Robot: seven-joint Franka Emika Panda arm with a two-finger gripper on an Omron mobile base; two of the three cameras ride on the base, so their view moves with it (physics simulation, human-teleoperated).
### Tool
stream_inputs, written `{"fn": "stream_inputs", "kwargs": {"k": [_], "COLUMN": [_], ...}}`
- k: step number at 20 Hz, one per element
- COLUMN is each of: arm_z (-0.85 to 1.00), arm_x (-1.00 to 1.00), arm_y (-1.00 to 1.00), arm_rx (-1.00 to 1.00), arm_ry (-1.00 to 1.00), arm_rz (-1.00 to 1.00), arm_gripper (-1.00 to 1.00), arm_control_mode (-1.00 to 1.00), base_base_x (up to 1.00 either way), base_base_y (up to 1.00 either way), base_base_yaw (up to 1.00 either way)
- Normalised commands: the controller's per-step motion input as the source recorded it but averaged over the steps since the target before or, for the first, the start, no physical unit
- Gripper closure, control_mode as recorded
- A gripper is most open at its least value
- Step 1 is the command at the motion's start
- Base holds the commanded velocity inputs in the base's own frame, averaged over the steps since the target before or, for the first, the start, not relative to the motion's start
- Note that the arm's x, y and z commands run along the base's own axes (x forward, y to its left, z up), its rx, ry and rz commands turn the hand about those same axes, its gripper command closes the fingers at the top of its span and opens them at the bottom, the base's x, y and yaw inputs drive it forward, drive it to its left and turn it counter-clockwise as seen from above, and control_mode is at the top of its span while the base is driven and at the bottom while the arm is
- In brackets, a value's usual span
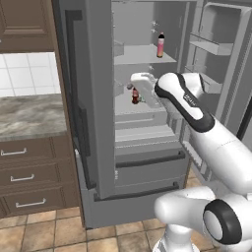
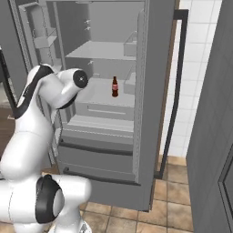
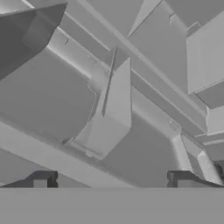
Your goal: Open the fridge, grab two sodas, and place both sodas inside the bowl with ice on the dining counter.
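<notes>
Inside the tall grey open fridge [image 1: 98, 123], a small dark red-labelled cola bottle [image 2: 114, 87] stands on the middle shelf. Gripper [image 3: 111, 177] spread wide, apparently short; align around its body first.

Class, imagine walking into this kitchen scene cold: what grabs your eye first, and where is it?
The tall grey fridge stands open, its pale shelves laid bare. The white arm reaches into it from the front, towards a small dark cola bottle standing upright on a middle shelf. A pinkish bottle stands on the shelf above.
</notes>
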Motion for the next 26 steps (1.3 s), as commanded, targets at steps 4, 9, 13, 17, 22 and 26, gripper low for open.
{"fn": "stream_inputs", "kwargs": {"k": [4, 9, 13, 17, 22, 26], "arm_z": [-0.12, -0.15, -0.09, -0.04, -0.07, -0.07], "arm_x": [0.17, 0.04, -0.13, -0.33, -0.27, -0.08], "arm_y": [0.54, 0.73, 0.81, 0.89, 0.98, 0.95], "arm_rx": [0.15, 0.13, 0.08, 0.05, 0.03, 0.03], "arm_ry": [0.16, 0.11, 0.05, 0.0, 0.01, 0.02], "arm_rz": [0.16, 0.12, 0.07, 0.06, 0.04, 0.03], "arm_gripper": [-1.0, -1.0, -1.0, -1.0, -1.0, -1.0], "arm_control_mode": [-1.0, -1.0, -1.0, -1.0, -1.0, -1.0], "base_base_x": [0.0, 0.0, 0.0, 0.0, 0.0, 0.0], "base_base_y": [0.0, 0.0, 0.0, 0.0, 0.0, 0.0], "base_base_yaw": [0.0, 0.0, 0.0, 0.0, 0.0, 0.0]}}
